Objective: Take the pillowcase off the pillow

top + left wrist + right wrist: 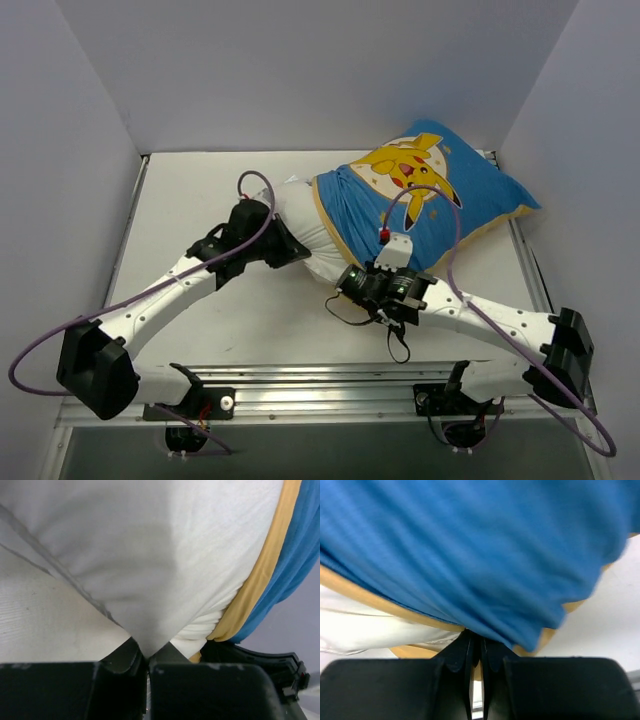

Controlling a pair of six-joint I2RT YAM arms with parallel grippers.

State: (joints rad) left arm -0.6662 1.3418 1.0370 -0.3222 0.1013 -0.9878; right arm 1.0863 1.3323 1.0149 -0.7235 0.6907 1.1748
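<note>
The blue pillowcase [430, 195] with a yellow cartoon character and yellow trim covers the right part of the white pillow [300, 225], whose left end sticks out bare. My left gripper [288, 248] is shut on the pillow's bare corner [150, 640]. My right gripper [372, 272] is shut on the pillowcase's near edge [485, 630], by its yellow trim [380, 602]. The pillowcase's yellow trim and blue cloth [290, 555] show at the right of the left wrist view.
The white table [190, 210] is boxed in by grey walls at the back and both sides. A metal rail [320, 380] runs along the near edge by the arm bases. Purple cables loop off both arms.
</note>
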